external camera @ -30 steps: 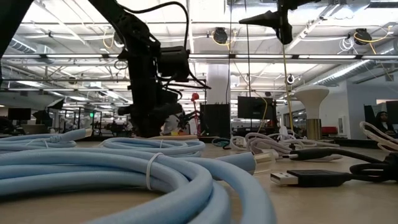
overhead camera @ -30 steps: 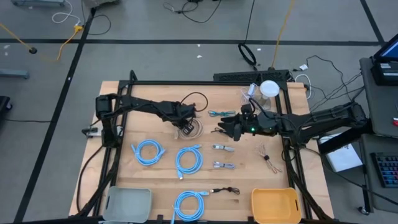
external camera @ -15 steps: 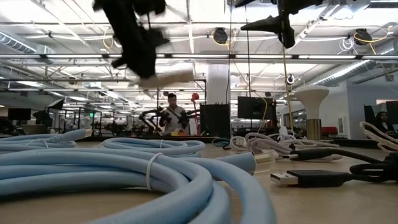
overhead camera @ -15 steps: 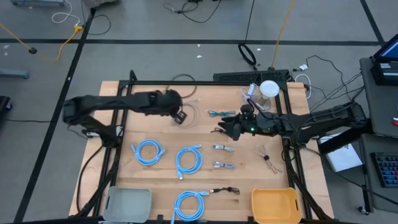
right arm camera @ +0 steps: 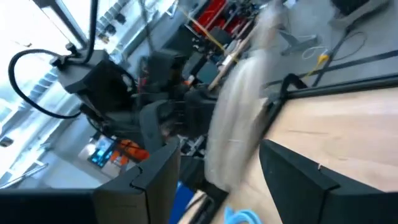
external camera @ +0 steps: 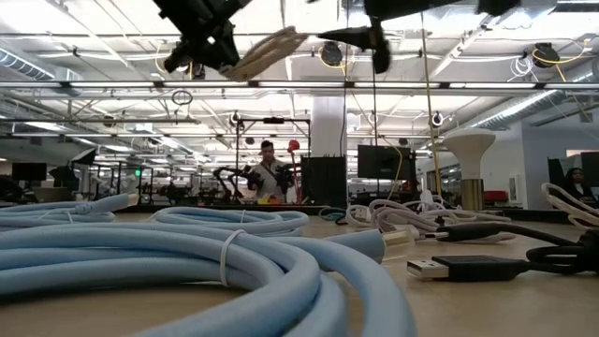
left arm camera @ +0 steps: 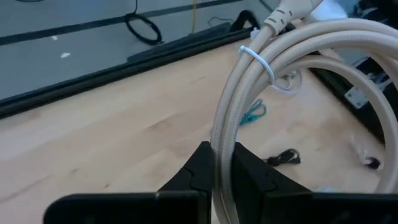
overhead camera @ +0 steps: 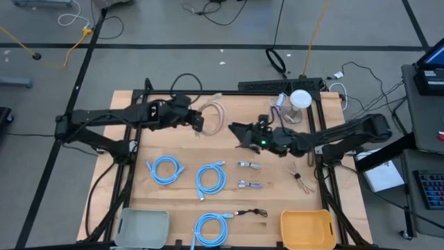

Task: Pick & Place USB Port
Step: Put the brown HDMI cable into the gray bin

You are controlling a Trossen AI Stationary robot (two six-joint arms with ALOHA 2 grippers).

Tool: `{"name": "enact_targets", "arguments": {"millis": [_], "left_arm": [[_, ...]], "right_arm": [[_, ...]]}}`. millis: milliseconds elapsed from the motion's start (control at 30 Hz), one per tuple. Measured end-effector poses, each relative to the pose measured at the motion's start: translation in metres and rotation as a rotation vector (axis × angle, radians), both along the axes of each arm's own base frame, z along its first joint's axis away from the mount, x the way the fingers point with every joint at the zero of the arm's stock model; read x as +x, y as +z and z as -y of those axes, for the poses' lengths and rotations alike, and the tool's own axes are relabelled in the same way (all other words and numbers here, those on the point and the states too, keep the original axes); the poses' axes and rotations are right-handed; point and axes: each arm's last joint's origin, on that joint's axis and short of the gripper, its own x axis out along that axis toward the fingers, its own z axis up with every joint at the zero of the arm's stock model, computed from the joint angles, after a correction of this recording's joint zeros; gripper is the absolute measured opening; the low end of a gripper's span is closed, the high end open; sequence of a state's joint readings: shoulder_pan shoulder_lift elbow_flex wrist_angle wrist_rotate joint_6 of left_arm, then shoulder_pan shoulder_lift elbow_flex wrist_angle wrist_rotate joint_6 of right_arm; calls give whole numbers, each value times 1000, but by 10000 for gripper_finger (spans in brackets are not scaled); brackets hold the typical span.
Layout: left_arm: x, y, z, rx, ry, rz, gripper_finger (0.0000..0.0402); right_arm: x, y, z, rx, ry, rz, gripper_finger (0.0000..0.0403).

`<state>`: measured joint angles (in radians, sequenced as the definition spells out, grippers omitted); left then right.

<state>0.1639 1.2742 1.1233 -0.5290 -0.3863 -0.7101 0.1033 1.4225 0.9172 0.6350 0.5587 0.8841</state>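
A beige coiled cable (overhead camera: 216,114), bound with a white tie (left arm camera: 256,59) and ending in a plug (left arm camera: 291,9), hangs in the air above the table's far middle. My left gripper (overhead camera: 198,122) is shut on it, and shows at the top of the low view (external camera: 208,42). My right gripper (overhead camera: 236,131) is open and level just right of the coil, pointing at it. In the right wrist view the blurred coil (right arm camera: 239,112) stands ahead of the open fingers (right arm camera: 155,177). I see no touch there. My left gripper pinches the coil's bundled strands (left arm camera: 222,163) between its two fingers, at the coil's near side. The fingers come slanting down from the table's left and lie across the strands. The coil is lifted clear of the table and stands out beyond the fingertips, tilted upward.
Three blue cable coils (overhead camera: 165,169) (overhead camera: 210,178) (overhead camera: 211,228) lie on the near half. Small adapters (overhead camera: 248,165) (overhead camera: 250,185), a black cable (overhead camera: 251,212) and a teal cable (overhead camera: 246,126) lie mid-table. A grey tray (overhead camera: 142,228) and a yellow tray (overhead camera: 307,229) sit at the near edge.
My left gripper has risen from the table with the beige coil and tipped from pointing down toward level. The coil, which lay flat, now hangs clear. My right gripper has gone toward the table's left, up to the coil, and has stayed open.
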Motion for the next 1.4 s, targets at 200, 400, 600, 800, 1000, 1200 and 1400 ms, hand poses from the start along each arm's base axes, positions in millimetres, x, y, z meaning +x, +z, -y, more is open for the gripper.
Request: {"name": "enact_targets", "arguments": {"millis": [200,400,600,800,1000,1200,1400], "left_arm": [[9,5,4,13,-31,29,31],[8,6,10,27,-46,9,31],[4,2,12,25,-42,-58,31],[-5,6,1,78,-2,-88,31],[-28,21,-18,113,91,-71,31],[-43,21,-16,92,86,-152,31],[-37,22,5,41,9,-113,31]], "right_arm": [[41,9,0,-19,136,-28,212],[56,17,2,-67,179,-83,209],[49,24,5,-122,151,-111,183],[47,24,5,-105,189,-127,175],[46,9,4,40,207,-231,229],[45,11,6,42,171,-228,296],[45,10,19,43,129,-228,314]]}}
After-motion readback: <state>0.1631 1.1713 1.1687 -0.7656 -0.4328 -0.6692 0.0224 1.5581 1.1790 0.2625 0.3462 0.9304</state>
